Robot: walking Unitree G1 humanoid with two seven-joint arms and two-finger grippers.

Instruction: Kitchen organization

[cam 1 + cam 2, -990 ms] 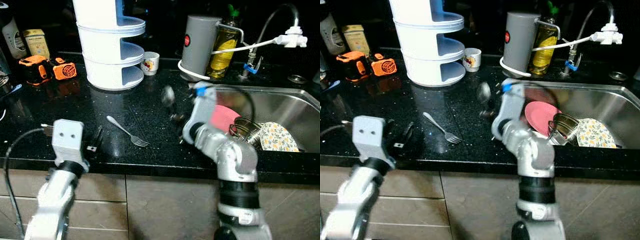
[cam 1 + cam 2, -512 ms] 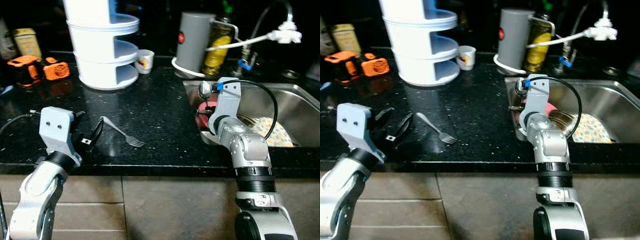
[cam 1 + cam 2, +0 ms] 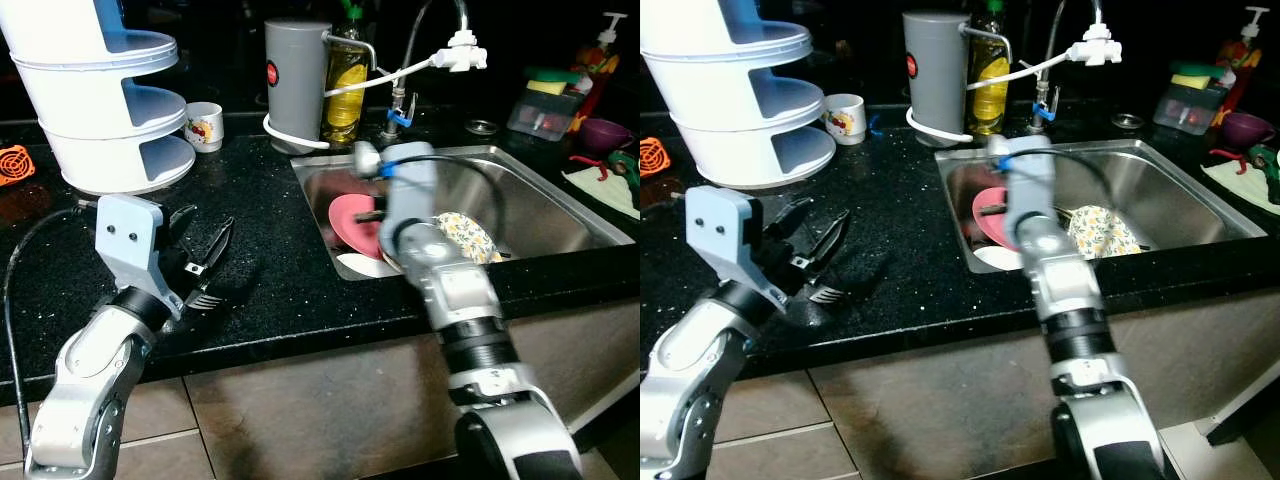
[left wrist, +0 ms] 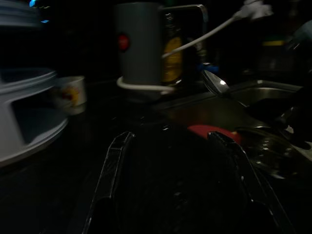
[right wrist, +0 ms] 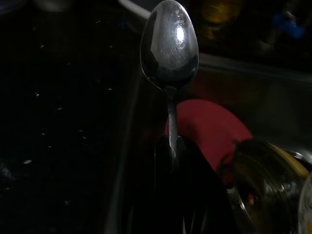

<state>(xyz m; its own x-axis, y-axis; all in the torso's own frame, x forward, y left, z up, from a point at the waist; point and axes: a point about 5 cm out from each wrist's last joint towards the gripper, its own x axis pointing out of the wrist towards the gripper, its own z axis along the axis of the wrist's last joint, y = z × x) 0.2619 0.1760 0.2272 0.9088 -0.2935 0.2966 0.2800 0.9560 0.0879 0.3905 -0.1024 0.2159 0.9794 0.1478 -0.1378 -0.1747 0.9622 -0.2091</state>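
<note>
We see the right pincer (image 5: 176, 146) held over the steel sink (image 3: 545, 205) at the right end of the black surface (image 3: 260, 260), its two black fingers clamped together on the handle of a spoon (image 5: 169, 53). The spoon stands bowl-up above the fingers, over the sink's left part. Below it in the basin lie a pink plate (image 3: 352, 218), a metal pot (image 5: 258, 180) and a flower-patterned cloth (image 3: 465, 232), close together.

Our left pincer (image 4: 170, 165) hovers low over the surface near its front edge, fingers spread apart and holding nothing. Just beside the base of the fingers, in the head views, the tines of a fork (image 3: 205, 299) lie on the surface; its handle is hidden behind the pincer.

At the surface's back left corner stands a white tiered rack (image 3: 100, 110), with a small printed cup (image 3: 204, 125) just beside it. Along the back edge, behind the sink, we see a grey cylindrical canister (image 3: 296, 85), a yellow bottle (image 3: 345, 85) touching it, and the tap (image 3: 415, 60) with a white fitting.
</note>
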